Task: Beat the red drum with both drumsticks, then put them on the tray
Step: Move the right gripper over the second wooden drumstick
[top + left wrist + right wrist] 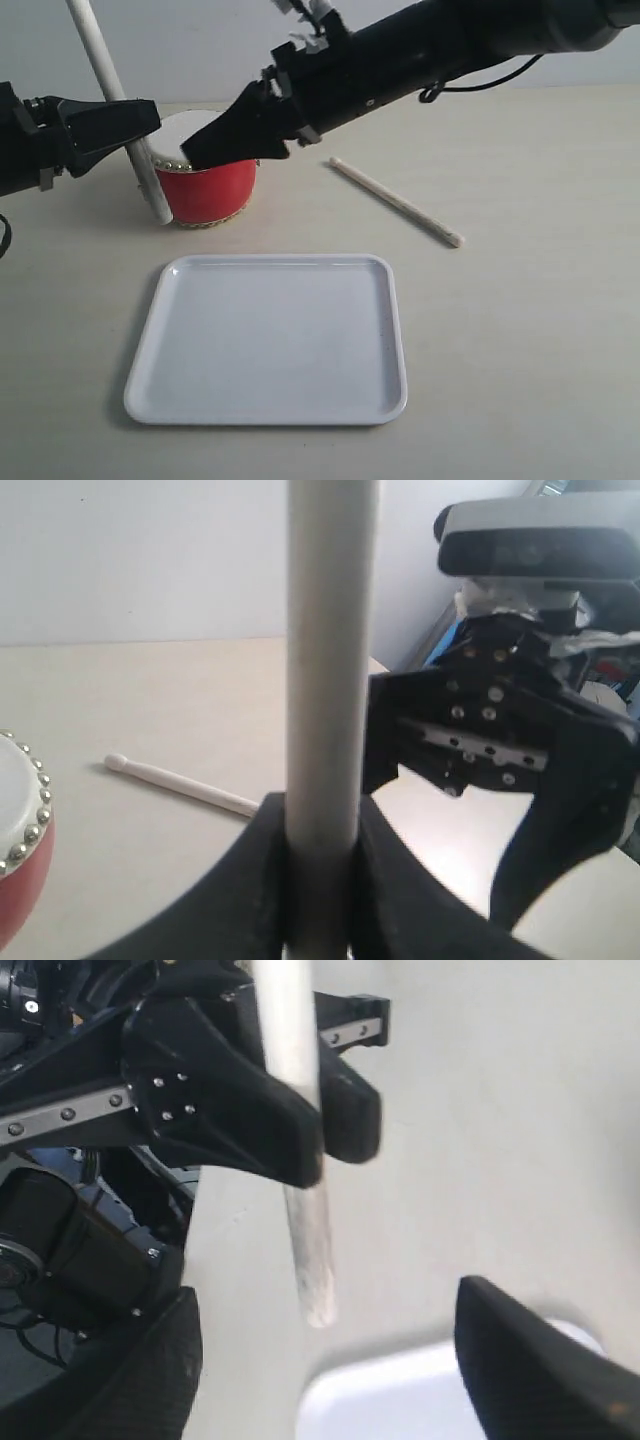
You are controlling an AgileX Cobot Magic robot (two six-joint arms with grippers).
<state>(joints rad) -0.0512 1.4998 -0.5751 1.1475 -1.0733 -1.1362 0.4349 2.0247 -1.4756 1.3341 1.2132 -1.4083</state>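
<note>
Nearest me in the exterior view, the tray (270,340) is lying flat on the counter (520,330). Past it, at about 11 o'clock from the tray, the red drum (210,190) is sitting upright, apart from the tray's rim. My left fingers (95,122) are reaching in from 9 o'clock and clenching the first drumstick (112,70), which is standing steeply with its top leaning toward 11 o'clock. Its lower end is sitting just beside the drum's base on the 9 o'clock side, though I cannot tell whether it is touching drum or counter. My right fingers (235,135) are reaching across the middle from 2 o'clock and hovering in front of the drum's white skin. The right wrist view is showing them spread wide, gripping nothing. The second drumstick (395,200) is lying loose on the counter at 3 o'clock from the drum, well apart from it, slanting from 10 to 4 o'clock
</note>
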